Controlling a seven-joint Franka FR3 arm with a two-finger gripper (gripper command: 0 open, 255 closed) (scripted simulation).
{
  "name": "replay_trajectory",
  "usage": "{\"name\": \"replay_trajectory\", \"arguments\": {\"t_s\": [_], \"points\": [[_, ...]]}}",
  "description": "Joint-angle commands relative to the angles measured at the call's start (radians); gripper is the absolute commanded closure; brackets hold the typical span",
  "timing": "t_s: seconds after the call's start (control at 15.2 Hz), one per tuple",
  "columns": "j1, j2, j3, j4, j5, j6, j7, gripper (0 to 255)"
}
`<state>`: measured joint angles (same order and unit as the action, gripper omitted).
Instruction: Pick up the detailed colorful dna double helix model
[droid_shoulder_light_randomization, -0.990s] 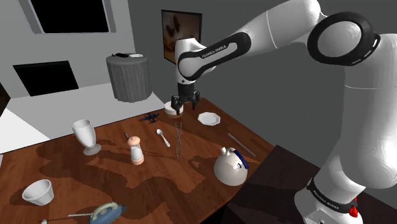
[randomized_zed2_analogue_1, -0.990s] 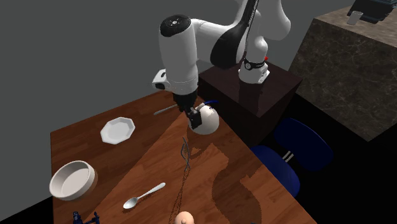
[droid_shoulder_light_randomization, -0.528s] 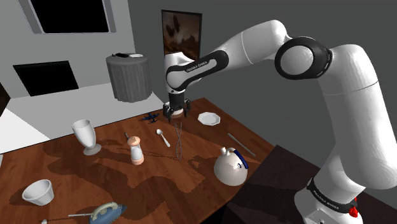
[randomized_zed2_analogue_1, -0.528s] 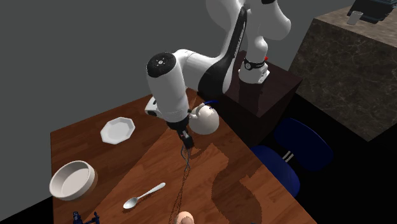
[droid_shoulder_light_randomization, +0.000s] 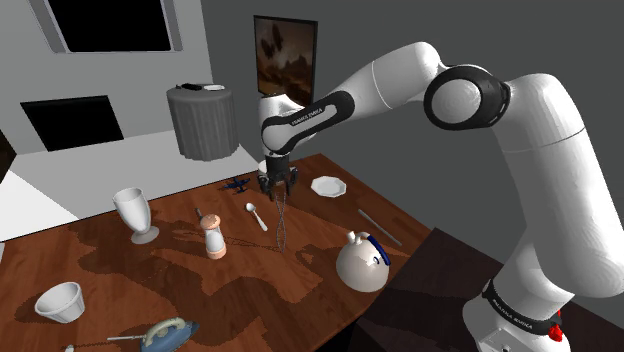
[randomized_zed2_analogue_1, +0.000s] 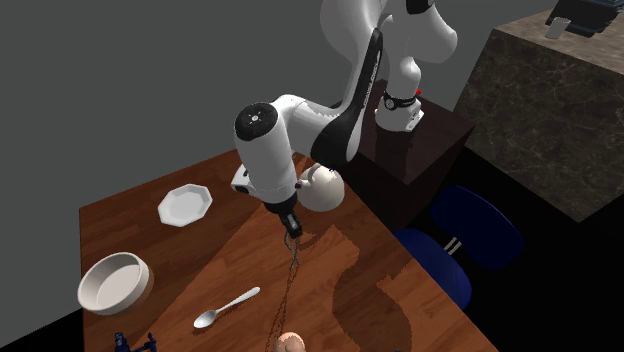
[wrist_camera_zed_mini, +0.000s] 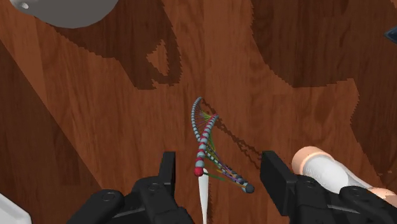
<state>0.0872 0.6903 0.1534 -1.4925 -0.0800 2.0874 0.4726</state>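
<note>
Now lowered from its higher hover, the gripper (wrist_camera_zed_mini: 219, 167) hangs right over the DNA helix model (wrist_camera_zed_mini: 205, 143), upright mid-table (droid_shoulder_light_randomization: 262, 292) beside the spoon (droid_shoulder_light_randomization: 256, 215), fingers apart, straddling its tip without contact; probably a short descent, then closing.

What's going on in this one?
The arm is going for the DNA model, which stands upright on the wooden table. The pincer hangs open just above it, with a finger on each side of the model's top and neither touching it. Nothing is held yet. A spoon, a shaker and a teapot sit nearby on the table.
</note>
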Motion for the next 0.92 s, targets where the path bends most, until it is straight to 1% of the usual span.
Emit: {"name": "replay_trajectory", "arguments": {"t_s": [0.0, 0.53, 0.86], "points": [[0.0, 0.0, 0.0, -0.002, 0.0, 0.002, 0.0, 255], [0.001, 0.002, 0.0, 0.001, 0.0, 0.002, 0.001, 255], [-0.001, -0.033, 0.003, 0.014, 0.005, -0.046, -0.001, 255]]}}
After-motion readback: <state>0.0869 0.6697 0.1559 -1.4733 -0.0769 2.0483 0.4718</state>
